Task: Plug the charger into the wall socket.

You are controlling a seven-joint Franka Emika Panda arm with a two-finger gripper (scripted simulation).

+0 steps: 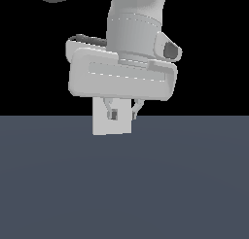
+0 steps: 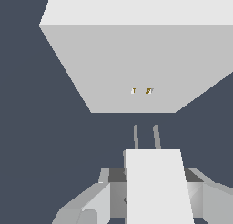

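Note:
In the wrist view the wall socket [image 2: 136,59] is a big white square plate with two tiny dark holes near its centre. The charger [image 2: 154,186], a small white block, has two thin grey prongs pointing at the plate, roughly in line with the holes. A gap remains between the prong tips and the plate. My gripper [image 2: 154,184] is shut on the charger, one finger on each side. In the exterior view the gripper [image 1: 124,114] hangs in front of the wall socket [image 1: 104,128] and hides its upper part. I cannot make out the white charger against the plate there.
The wall socket stands on a flat dark grey-blue floor [image 1: 185,184]. The arm's large white hand [image 1: 121,77] fills the upper middle of the exterior view.

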